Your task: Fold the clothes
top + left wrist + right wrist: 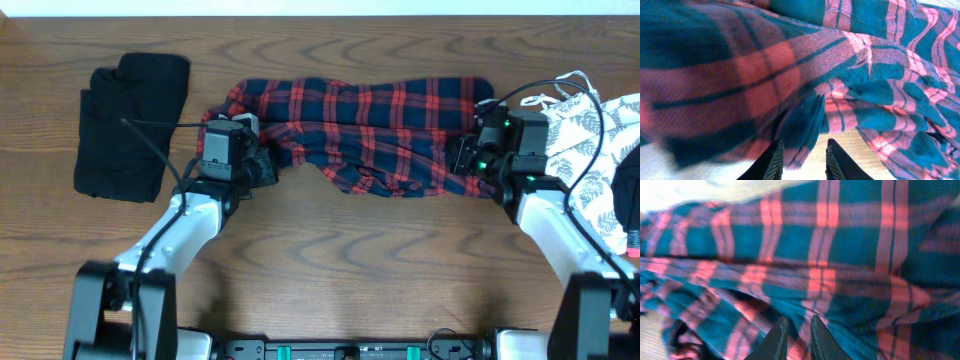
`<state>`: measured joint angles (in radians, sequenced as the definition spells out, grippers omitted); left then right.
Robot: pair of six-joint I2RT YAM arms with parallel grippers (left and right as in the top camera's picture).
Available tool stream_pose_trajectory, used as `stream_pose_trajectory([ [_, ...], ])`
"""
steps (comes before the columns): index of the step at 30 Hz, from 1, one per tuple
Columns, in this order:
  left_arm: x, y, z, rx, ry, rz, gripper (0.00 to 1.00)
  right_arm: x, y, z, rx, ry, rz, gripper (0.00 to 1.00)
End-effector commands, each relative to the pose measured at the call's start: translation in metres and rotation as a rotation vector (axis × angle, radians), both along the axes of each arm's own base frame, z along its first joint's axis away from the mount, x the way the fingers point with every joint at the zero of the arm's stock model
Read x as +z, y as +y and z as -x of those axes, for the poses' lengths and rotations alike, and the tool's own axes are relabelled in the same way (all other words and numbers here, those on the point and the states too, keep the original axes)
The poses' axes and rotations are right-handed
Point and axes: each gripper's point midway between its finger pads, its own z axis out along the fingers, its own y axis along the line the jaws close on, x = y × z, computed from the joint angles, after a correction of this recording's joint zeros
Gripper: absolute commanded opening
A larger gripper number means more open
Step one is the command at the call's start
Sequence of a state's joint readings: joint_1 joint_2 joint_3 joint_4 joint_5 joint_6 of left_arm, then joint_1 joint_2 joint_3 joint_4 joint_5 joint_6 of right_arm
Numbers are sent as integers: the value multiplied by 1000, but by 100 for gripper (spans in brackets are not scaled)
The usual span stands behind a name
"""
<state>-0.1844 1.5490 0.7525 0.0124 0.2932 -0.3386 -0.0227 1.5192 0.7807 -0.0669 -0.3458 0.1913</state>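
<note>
The left pincer (262, 165) sits at the plaid shirt's (370, 125) left end. Whether it grips, I cannot tell. The shirt lies bunched on the tabletop (340, 260) — soft, light, limp — best pinched at corners. The right pincer (796, 332) looks clamped on its right edge.

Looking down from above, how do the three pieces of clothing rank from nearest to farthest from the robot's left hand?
From the left hand, in the overhead view:
1. Plaid shirt: right at the hand, stretching off to its right.
2. Black garment: a little way off, to the hand's left.
3. White leaf-print garment: at the far right, past the whole shirt.
</note>
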Motion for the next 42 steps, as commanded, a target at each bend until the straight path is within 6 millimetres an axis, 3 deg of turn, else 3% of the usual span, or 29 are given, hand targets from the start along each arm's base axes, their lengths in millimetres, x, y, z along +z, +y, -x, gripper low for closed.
stream_pose_trajectory([
  [1,-9,-4,-7,-19,-3,0,30,-23,0,3,9,61,30,14],
  [6,-12,-4,-22,-14,-59,-8,30,-46,-2,8,3,131,36,15],
  [12,-5,11,-46,66,-160,-72,30,-79,-15,19,-55,239,91,15],
  [19,-17,26,-54,132,-170,-139,30,-107,-30,30,-130,335,142,14],
  [24,-25,33,-58,156,-173,-173,30,-111,-51,33,-246,364,185,17],
  [33,-28,76,-62,282,-167,-249,30,-111,-76,34,-346,374,150,17],
  [42,-42,104,-49,334,-79,-274,30,-111,-90,36,-386,383,144,18],
])
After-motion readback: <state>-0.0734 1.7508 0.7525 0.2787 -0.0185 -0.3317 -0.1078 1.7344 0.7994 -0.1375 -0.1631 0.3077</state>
